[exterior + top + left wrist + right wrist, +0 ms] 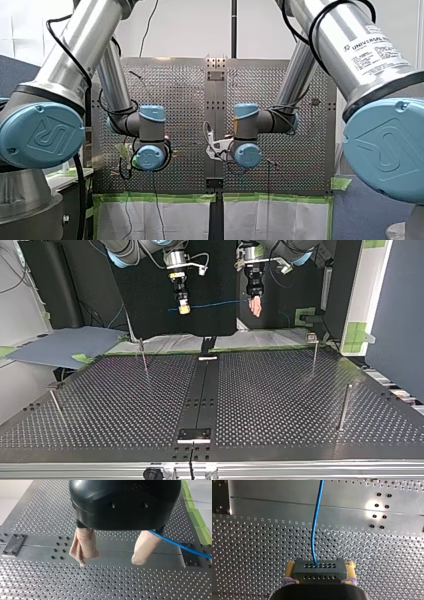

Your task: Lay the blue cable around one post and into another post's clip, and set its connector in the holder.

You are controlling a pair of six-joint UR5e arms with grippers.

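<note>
In the front view, my left arm (150, 125) and my right arm (247, 125) bend over the table (300, 90) full of holes. Green tape (165, 197) runs along its edge. In the top view, the blue cable (215, 304) hangs in the air between the right gripper (183, 309) and the left gripper (256, 307), up above the thin posts (144, 357) and touching none. In the left wrist view, the beige fingers (83, 546) stand wide apart, and the cable passes just beside one. In the right wrist view, the yellow pads (290, 566) squeeze the dark connector (319, 570), and the cable runs out of it over the table.
</note>
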